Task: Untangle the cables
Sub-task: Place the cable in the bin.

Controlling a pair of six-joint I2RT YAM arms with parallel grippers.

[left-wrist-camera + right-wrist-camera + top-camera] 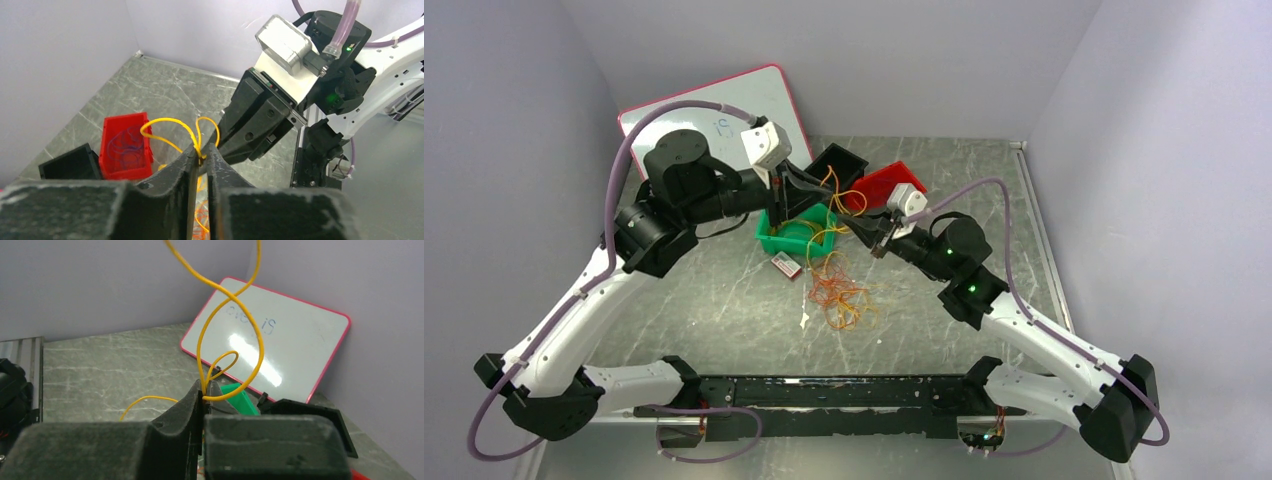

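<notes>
Lab: walled tabletop (pixel 724 310), whiteboard (pixel 724 100)

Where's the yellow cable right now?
The yellow cable is gripped by the right hand while the left hand lets go, strung between them by the green bin at mid-table in the top view, beyond the loose orange tangle.

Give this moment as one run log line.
left fingers: letting go of yellow cable | right fingers: shut on yellow cable | cable heap: on table
</notes>
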